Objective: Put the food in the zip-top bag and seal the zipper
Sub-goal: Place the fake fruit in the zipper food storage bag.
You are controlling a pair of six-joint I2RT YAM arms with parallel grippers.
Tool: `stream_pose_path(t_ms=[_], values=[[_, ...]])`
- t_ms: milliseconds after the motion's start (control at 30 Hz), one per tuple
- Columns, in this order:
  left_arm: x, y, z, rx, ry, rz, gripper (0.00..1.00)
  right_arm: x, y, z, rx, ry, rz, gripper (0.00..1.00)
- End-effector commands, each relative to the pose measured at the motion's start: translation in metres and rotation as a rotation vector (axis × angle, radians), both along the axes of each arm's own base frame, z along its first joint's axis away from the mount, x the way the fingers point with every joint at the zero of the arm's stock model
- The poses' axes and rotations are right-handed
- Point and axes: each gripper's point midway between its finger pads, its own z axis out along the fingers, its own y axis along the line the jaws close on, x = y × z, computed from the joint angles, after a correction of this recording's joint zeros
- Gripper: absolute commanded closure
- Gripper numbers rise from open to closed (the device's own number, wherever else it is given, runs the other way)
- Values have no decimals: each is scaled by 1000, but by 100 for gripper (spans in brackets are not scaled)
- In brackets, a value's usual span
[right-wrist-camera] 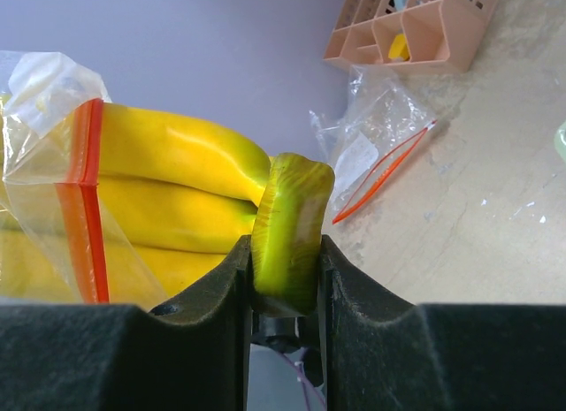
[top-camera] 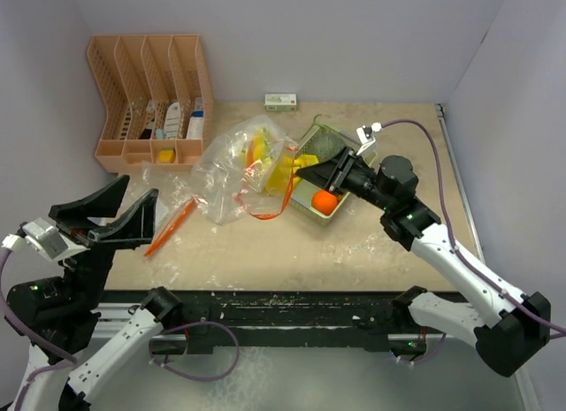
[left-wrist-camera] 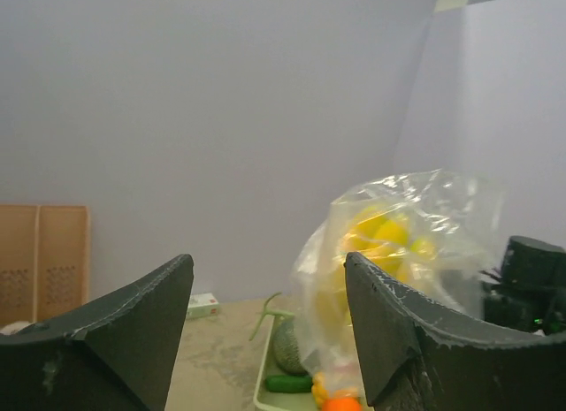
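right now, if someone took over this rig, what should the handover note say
The left pincer is open and empty, raised at the near left, clear of the bag.
The right pincer is shut on the stem of the banana, which is partly through the bag's mouth.
In the basket: orange, melon, cucumber.
Done: nothing fully bagged yet.
Left: push the banana right in, bag the other three, then close the zipper, which is open.
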Motion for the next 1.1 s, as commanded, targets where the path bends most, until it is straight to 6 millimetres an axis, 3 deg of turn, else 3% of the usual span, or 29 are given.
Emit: stream_pose_path(t_ms=[0,200,433,533,733,1000,1067], values=[[19,15,-29,19,117,122,28,-24,-5,51,22,-103,65,100],[35,2,-53,37,163,112,32,-44,-3,68,45,-106,152,100],[48,-17,-78,55,191,67,34,-61,2,69,58,-83,249,100],[37,-41,-72,43,114,-75,28,-69,3,86,79,-117,299,100],[10,-83,-60,74,9,-344,20,-78,6,91,77,-132,368,100],[1,-96,-54,27,-37,-448,19,-83,12,80,96,-118,442,100],[2,-102,-56,26,-36,-475,19,-84,14,70,98,-97,460,100]])
